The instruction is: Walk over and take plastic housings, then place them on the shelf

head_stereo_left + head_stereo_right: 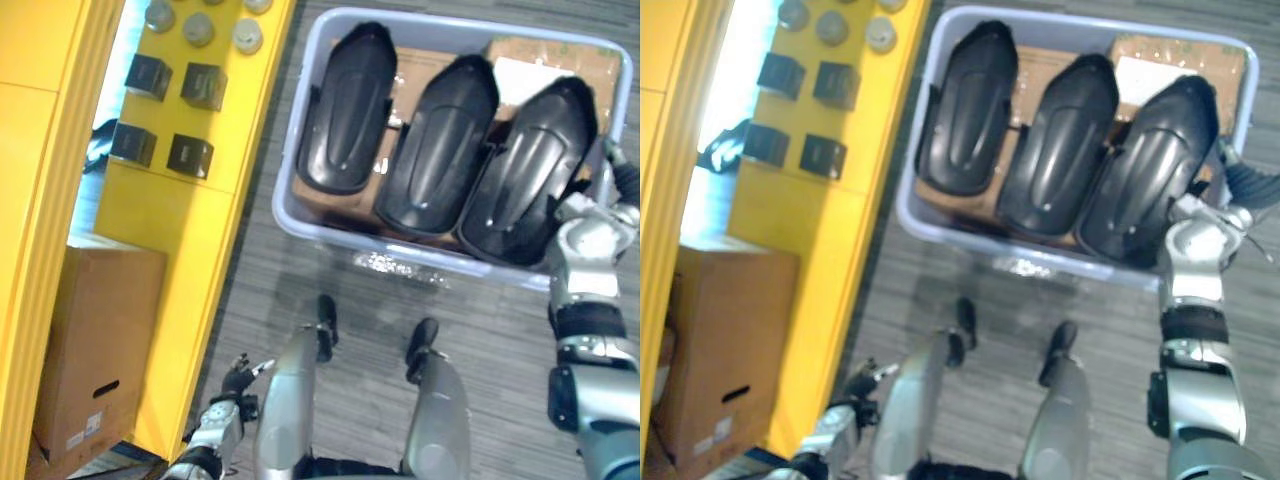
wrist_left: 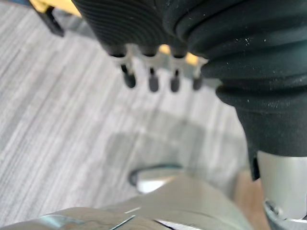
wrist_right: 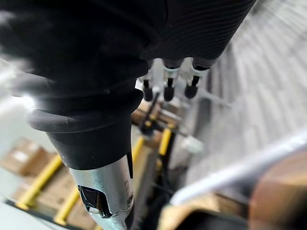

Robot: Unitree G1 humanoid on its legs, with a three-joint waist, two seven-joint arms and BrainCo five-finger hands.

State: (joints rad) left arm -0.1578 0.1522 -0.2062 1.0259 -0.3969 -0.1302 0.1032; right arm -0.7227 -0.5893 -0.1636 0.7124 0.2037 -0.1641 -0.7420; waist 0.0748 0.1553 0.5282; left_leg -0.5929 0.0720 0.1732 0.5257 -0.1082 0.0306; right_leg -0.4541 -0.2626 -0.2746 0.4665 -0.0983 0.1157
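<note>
pale blue-grey plastic tub holds 3 black moulded plastic housings side by side, long axes pointing away. nearest one lies just left of right hand, fingers relaxed, empty. left hand, also slack and empty, well apart.

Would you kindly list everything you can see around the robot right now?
plastic housings: three, black, side by side in the bin
bin: one, pale blue-grey, on the floor ahead
cardboard: brown, under the housings in the bin
shelf: one, yellow, on the left
small boxes: four, black, on the shelf
round caps: at least three, grey, on the shelf beyond the boxes
cardboard box: one, brown, lower left beside the shelf
carpet: grey, striped
left hand: open, empty, low by the shelf
right hand: open, empty, at the bin's right side
</note>
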